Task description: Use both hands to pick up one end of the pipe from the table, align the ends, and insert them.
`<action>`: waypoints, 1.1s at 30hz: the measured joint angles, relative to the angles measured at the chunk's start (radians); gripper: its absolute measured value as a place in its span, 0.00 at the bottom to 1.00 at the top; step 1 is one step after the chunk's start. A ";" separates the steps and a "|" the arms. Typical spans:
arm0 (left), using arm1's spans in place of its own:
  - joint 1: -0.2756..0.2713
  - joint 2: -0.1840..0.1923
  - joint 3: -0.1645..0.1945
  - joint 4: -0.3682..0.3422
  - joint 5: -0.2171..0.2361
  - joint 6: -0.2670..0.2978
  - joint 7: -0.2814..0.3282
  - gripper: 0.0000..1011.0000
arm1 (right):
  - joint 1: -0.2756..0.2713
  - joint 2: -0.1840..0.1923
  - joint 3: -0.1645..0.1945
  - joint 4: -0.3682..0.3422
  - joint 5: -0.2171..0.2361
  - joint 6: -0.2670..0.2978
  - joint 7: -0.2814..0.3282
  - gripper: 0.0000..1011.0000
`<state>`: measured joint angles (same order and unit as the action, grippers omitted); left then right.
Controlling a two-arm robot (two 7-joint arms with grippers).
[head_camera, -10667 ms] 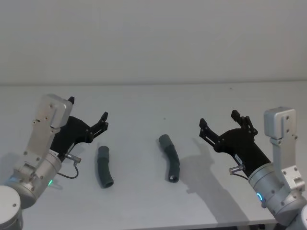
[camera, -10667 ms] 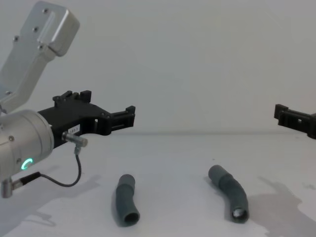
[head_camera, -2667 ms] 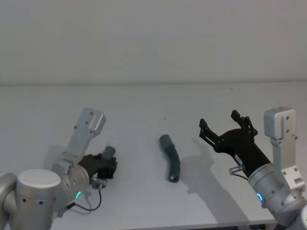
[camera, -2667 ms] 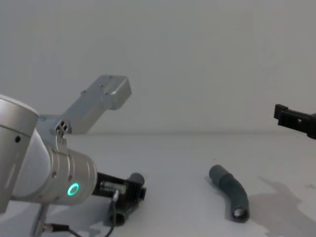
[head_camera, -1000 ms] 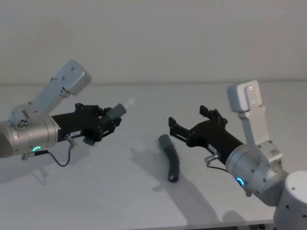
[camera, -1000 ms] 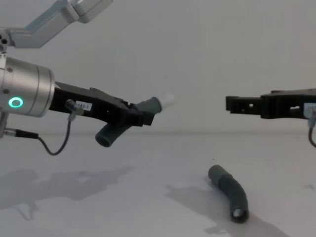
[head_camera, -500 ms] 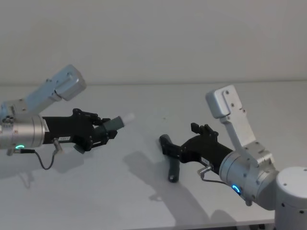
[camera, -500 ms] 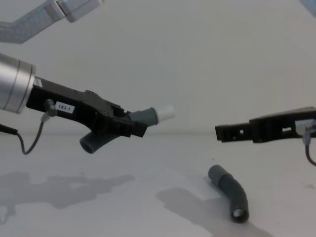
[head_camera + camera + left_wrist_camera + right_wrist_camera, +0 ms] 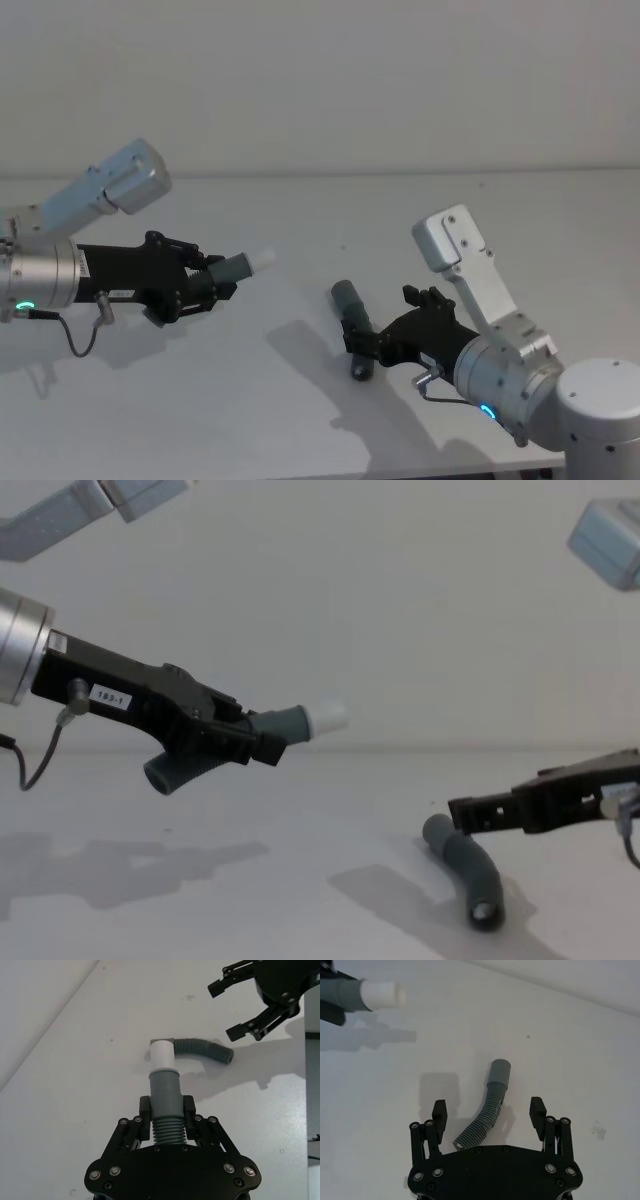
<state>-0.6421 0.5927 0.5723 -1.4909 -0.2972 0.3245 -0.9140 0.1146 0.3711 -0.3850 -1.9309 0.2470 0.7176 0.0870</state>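
Above the worktop point(image 9: 300, 405), left gripper point(image 9: 215, 281): my jaws clamp the white-tipped piece point(image 9: 236, 269) aloft, ready for aligning.
Right gripper point(image 9: 488, 1106): jaws wide astride the lying piece point(image 9: 463, 861), for pickup.

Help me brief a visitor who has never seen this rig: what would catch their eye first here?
The left gripper, in the air over the left of the table, is shut on a grey ribbed pipe piece whose white tip points toward the middle. To the right, the right gripper hangs open, low over the second pipe piece lying on the table.
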 joint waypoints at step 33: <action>-0.036 0.003 0.046 0.053 -0.018 -0.017 -0.024 0.34 | 0.094 -0.092 -0.027 0.148 -0.047 0.092 -0.027 0.99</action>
<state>-0.6780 0.5957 0.6180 -1.4374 -0.3152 0.3071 -0.9384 0.2088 0.2788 -0.4122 -1.7829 0.2002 0.8100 0.0600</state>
